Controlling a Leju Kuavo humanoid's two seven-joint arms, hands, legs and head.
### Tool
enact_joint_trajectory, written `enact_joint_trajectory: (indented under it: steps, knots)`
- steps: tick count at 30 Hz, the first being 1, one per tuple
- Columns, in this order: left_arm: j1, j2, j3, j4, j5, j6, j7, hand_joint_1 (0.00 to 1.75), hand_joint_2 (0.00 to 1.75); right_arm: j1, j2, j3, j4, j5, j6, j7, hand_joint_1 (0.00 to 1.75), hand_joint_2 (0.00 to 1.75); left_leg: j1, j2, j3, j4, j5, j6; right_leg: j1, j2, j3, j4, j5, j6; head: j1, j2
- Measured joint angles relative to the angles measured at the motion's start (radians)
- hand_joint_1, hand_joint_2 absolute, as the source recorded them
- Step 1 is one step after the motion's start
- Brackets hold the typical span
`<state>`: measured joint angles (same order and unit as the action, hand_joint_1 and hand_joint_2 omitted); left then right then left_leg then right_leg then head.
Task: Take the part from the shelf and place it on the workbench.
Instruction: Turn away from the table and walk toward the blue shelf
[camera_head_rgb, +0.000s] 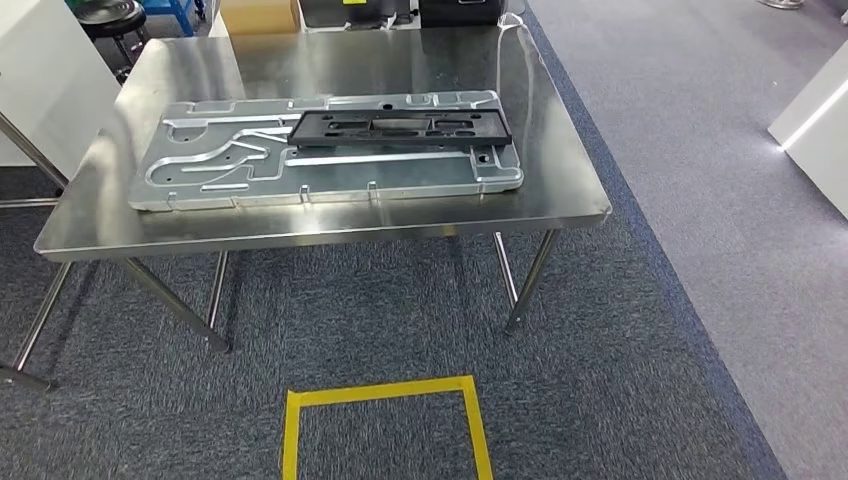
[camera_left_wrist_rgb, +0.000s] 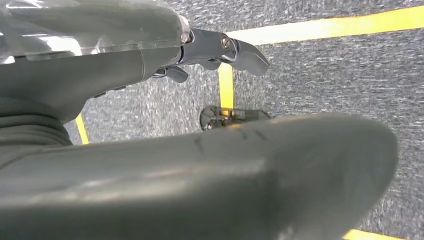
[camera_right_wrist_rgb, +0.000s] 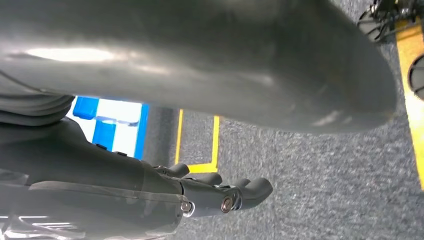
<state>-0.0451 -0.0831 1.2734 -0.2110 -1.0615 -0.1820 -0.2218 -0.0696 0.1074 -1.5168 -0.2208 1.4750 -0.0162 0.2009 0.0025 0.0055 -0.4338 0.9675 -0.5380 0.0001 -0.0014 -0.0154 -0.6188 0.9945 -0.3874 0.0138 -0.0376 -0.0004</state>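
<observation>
A black rectangular frame part lies flat on a large silver stamped plate. The plate rests on the steel workbench, near its front half. My left hand hangs over grey carpet, its thick thumb apart from the dark fingers, with nothing between them. My right hand hangs the same way over the carpet, its fingers spread from the thumb and holding nothing.
A yellow tape square marks the carpet in front of the workbench. Behind the bench stand a cardboard box, dark cases and a black stool. White cabinets flank it at left and right.
</observation>
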Motion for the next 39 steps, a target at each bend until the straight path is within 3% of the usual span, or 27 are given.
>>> enact_joint_trajectory:
  steps: [2,4,6,7,8,9,11,12,14,16,17,19,21,23,25,27,28,29,31,33,34,35,37,38,39]
  knots:
    - [0.003,0.005,0.000,0.000,-0.001,-0.002,-0.007,0.00,0.00,0.000,0.001,0.003,0.003,0.006,0.001,0.012,0.00,0.00,0.003,0.004,-0.014,-0.001,0.017,0.017,-0.003,0.003,-0.008,0.007,-0.006,0.012,0.000,0.000]
    - [0.004,0.011,0.000,0.000,-0.003,-0.001,-0.013,0.00,0.00,0.001,0.002,0.005,0.006,0.008,0.004,0.016,0.00,0.00,0.006,0.008,-0.035,-0.005,0.039,0.034,-0.006,0.009,-0.034,0.078,-0.080,0.024,0.000,0.000]
    - [0.005,0.016,0.000,0.000,-0.005,0.000,-0.020,0.00,0.00,0.001,0.005,0.005,0.010,0.007,0.010,0.014,0.00,0.00,0.004,0.009,-0.060,-0.002,0.058,0.040,-0.010,0.011,-0.069,0.212,-0.176,0.033,0.000,0.000]
    - [0.005,0.018,0.000,0.000,-0.005,0.000,-0.021,0.00,0.00,0.001,0.006,0.005,0.011,0.006,0.012,0.013,0.00,0.00,0.002,0.009,-0.073,0.000,0.067,0.040,-0.011,0.011,-0.077,0.265,-0.198,0.036,0.000,0.000]
    - [0.005,0.019,0.000,0.000,-0.005,0.000,-0.022,0.00,0.00,0.001,0.006,0.005,0.013,0.006,0.014,0.012,0.00,0.00,0.001,0.009,-0.087,0.004,0.075,0.039,-0.012,0.011,-0.070,0.287,-0.197,0.036,0.000,0.000]
    - [0.005,0.021,0.000,0.000,-0.006,0.000,-0.023,0.00,0.00,0.001,0.007,0.005,0.014,0.006,0.014,0.011,0.00,0.00,0.000,0.009,-0.100,0.008,0.083,0.038,-0.012,0.011,-0.042,0.268,-0.177,0.035,0.000,0.000]
    - [0.005,0.022,0.000,0.000,-0.006,0.000,-0.023,0.00,0.00,0.000,0.007,0.005,0.015,0.006,0.015,0.010,0.00,0.00,-0.001,0.007,-0.122,0.016,0.095,0.035,-0.009,0.012,0.061,0.134,-0.130,0.023,0.000,0.000]
    - [0.005,0.022,-0.001,0.000,-0.006,0.000,-0.024,0.00,0.00,-0.001,0.007,0.006,0.015,0.006,0.015,0.008,0.00,0.00,-0.003,0.007,-0.129,0.019,0.101,0.031,-0.006,0.012,0.112,0.056,-0.121,0.016,0.000,0.000]
    - [0.004,0.023,-0.002,0.000,-0.011,0.000,-0.026,0.00,0.00,-0.003,0.007,0.006,0.015,0.005,0.015,-0.003,0.00,0.00,-0.002,0.007,-0.140,0.022,0.114,0.021,0.002,0.014,0.162,-0.033,-0.126,0.005,0.000,0.000]
    - [0.003,0.025,-0.006,0.000,-0.017,0.000,-0.029,0.00,0.00,-0.004,0.009,0.006,0.015,0.004,0.015,-0.019,0.00,0.00,0.000,0.008,-0.145,0.020,0.125,0.008,0.002,0.012,0.159,-0.048,-0.115,-0.004,0.000,0.000]
    - [0.003,0.027,-0.007,0.000,-0.019,-0.001,-0.031,0.00,0.00,-0.006,0.010,0.006,0.016,0.003,0.015,-0.026,0.00,0.00,0.001,0.007,-0.150,0.027,0.117,0.003,0.001,0.010,0.154,-0.053,-0.105,-0.011,0.000,0.000]
    - [0.003,0.031,-0.010,0.000,-0.024,-0.003,-0.034,0.00,0.00,-0.009,0.012,0.007,0.017,0.000,0.015,-0.039,0.00,0.00,0.002,0.004,-0.168,0.077,0.058,-0.005,-0.005,0.005,0.138,-0.060,-0.083,-0.024,0.000,0.000]
    - [0.003,0.032,-0.013,0.000,-0.028,-0.003,-0.035,0.00,0.00,-0.011,0.012,0.008,0.017,-0.003,0.016,-0.048,0.00,0.00,0.003,0.002,-0.185,0.128,0.002,-0.009,-0.004,0.004,0.125,-0.058,-0.074,-0.029,0.000,0.000]
    - [0.003,0.032,-0.014,0.000,-0.028,-0.003,-0.036,0.00,0.00,-0.011,0.012,0.008,0.017,-0.004,0.016,-0.049,0.00,0.00,0.004,0.002,-0.189,0.142,-0.010,-0.010,-0.003,0.004,0.122,-0.058,-0.072,-0.029,0.000,0.000]
    - [0.002,0.034,-0.018,0.000,-0.031,-0.005,-0.038,0.00,0.00,-0.012,0.013,0.008,0.017,-0.006,0.016,-0.056,0.00,0.00,0.007,0.002,-0.202,0.221,-0.042,-0.016,-0.003,0.003,0.098,-0.051,-0.058,-0.027,0.000,0.000]
    - [-0.004,0.038,-0.024,0.000,-0.033,-0.011,-0.048,0.00,0.00,-0.014,0.015,0.014,0.018,-0.004,0.021,-0.066,0.00,0.00,0.017,0.002,-0.136,0.215,-0.027,-0.029,-0.007,0.002,0.034,-0.021,-0.029,-0.016,0.000,0.000]
    - [-0.008,0.040,-0.025,0.000,-0.033,-0.014,-0.054,0.00,0.00,-0.015,0.015,0.019,0.018,-0.001,0.026,-0.068,0.00,0.00,0.019,0.001,-0.077,0.153,-0.013,-0.032,-0.008,0.002,0.003,-0.002,-0.016,-0.008,0.000,0.000]
    - [-0.012,0.040,-0.025,0.000,-0.031,-0.017,-0.060,0.00,0.00,-0.016,0.016,0.024,0.018,0.002,0.031,-0.068,0.00,0.00,0.019,-0.001,-0.028,0.078,-0.005,-0.028,-0.009,0.002,-0.017,0.012,-0.007,0.001,0.000,0.000]
    - [-0.016,0.040,-0.025,0.000,-0.030,-0.016,-0.061,0.00,0.00,-0.017,0.016,0.030,0.018,0.006,0.036,-0.072,0.00,0.00,0.012,-0.004,-0.004,0.026,-0.024,-0.010,-0.008,0.003,-0.029,0.021,0.009,0.014,0.000,0.000]
    - [-0.016,0.040,-0.025,0.000,-0.029,-0.014,-0.059,0.00,0.00,-0.017,0.016,0.033,0.018,0.008,0.037,-0.077,0.00,0.00,0.012,-0.002,-0.022,0.029,-0.008,0.013,-0.011,0.005,-0.035,0.021,0.017,0.026,0.000,0.000]
    - [-0.017,0.040,-0.025,0.000,-0.027,-0.013,-0.058,0.00,0.00,-0.018,0.015,0.034,0.018,0.009,0.037,-0.079,0.00,0.00,0.012,0.001,-0.033,0.028,0.004,0.024,-0.013,0.007,-0.041,0.035,-0.006,0.031,0.000,0.000]
    - [-0.018,0.040,-0.025,0.000,-0.025,-0.013,-0.056,0.00,0.00,-0.018,0.015,0.036,0.018,0.010,0.038,-0.082,0.00,0.00,0.013,0.004,-0.047,0.027,0.018,0.033,-0.015,0.009,-0.051,0.067,-0.049,0.036,0.000,0.000]
    - [-0.019,0.041,-0.025,0.000,-0.021,-0.013,-0.053,0.00,0.00,-0.019,0.015,0.041,0.019,0.012,0.041,-0.087,0.00,0.00,0.012,0.006,-0.080,0.028,0.044,0.042,-0.016,0.011,-0.076,0.181,-0.164,0.041,0.000,0.000]
    - [-0.019,0.041,-0.025,0.000,-0.019,-0.012,-0.051,0.00,0.00,-0.020,0.015,0.045,0.019,0.014,0.043,-0.089,0.00,0.00,0.010,0.006,-0.098,0.029,0.058,0.043,-0.016,0.011,-0.083,0.244,-0.199,0.043,0.000,0.000]
    - [-0.018,0.041,-0.025,0.000,-0.019,-0.012,-0.049,0.00,0.00,-0.020,0.015,0.048,0.020,0.015,0.046,-0.091,0.00,0.00,0.007,0.006,-0.116,0.029,0.072,0.043,-0.016,0.012,-0.081,0.289,-0.207,0.044,0.000,0.000]
